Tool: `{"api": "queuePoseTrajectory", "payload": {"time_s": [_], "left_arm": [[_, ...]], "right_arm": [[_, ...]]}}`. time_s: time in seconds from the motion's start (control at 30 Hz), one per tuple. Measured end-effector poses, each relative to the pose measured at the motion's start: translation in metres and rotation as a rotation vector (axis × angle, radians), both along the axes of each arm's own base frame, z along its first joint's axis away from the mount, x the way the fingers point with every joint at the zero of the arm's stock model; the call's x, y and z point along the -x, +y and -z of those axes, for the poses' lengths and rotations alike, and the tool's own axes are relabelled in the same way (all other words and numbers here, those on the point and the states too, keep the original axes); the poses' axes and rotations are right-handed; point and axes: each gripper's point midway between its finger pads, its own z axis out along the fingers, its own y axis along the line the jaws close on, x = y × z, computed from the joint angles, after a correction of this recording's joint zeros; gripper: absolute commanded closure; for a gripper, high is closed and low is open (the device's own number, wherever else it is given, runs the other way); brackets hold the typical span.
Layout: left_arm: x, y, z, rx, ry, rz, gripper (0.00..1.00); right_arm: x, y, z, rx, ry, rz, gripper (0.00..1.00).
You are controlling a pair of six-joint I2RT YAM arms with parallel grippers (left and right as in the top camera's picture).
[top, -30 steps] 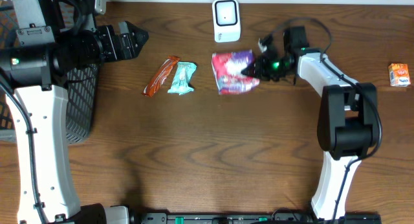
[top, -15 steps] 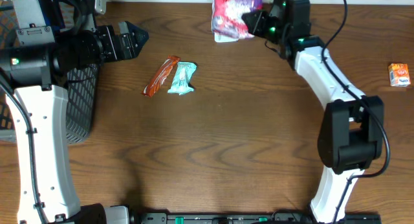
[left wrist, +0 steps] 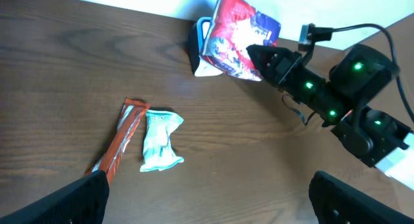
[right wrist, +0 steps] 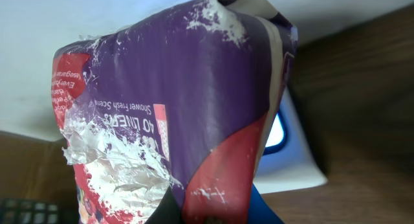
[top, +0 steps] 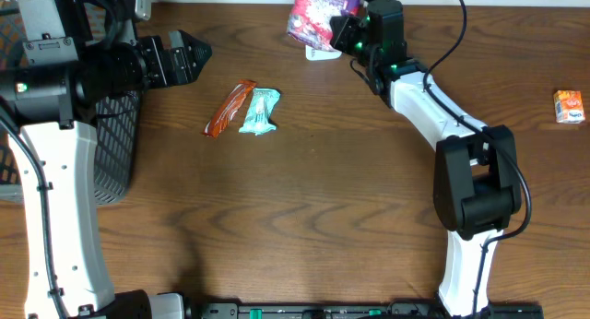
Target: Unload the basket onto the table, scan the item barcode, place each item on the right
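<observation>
One scanner (right wrist: 292,171) stands on the worktop (top: 304,218). One red-and-purple bag (top: 313,7) hangs just in front of the scanner. Two small packets lie to the left of the scanner: one orange-brown bar (top: 230,108) and one teal pouch (top: 260,112). One orange carton (top: 569,107) sits well to its right and one black mesh basket (top: 115,153) well to its left. There are two end effectors, the left end effector (top: 195,52) and the right end effector (top: 345,29).

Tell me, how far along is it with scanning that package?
Done: the right claw has gripped the package and lifted it off the table. In hand: it holds the package before the white scanner; whether the barcode has read, I can't tell. Left: possibly the orange bar and teal packet; the left claw hangs open.
</observation>
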Motion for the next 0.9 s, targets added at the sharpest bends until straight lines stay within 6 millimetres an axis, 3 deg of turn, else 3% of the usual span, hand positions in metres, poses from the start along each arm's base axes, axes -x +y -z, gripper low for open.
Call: {"api": "queuePoseTrajectory", "payload": {"time_s": [0.37,0.67,0.8,0.9], "left_arm": [[0.000,0.000,0.000,0.000,0.000,0.000,0.02],[0.000,0.000,0.000,0.000,0.000,0.000,0.02],[0.000,0.000,0.000,0.000,0.000,0.000,0.02],[0.000,0.000,0.000,0.000,0.000,0.000,0.02]], "right_arm": [[-0.015,-0.048,0.001,-0.001,0.002,0.095,0.99],[-0.010,-0.056,0.013,0.010,0.059,0.096,0.99],[-0.006,-0.095,0.023,0.037,0.126,0.141,0.99],[0.002,-0.155,0.023,0.073,0.192,0.237,0.99]]}}
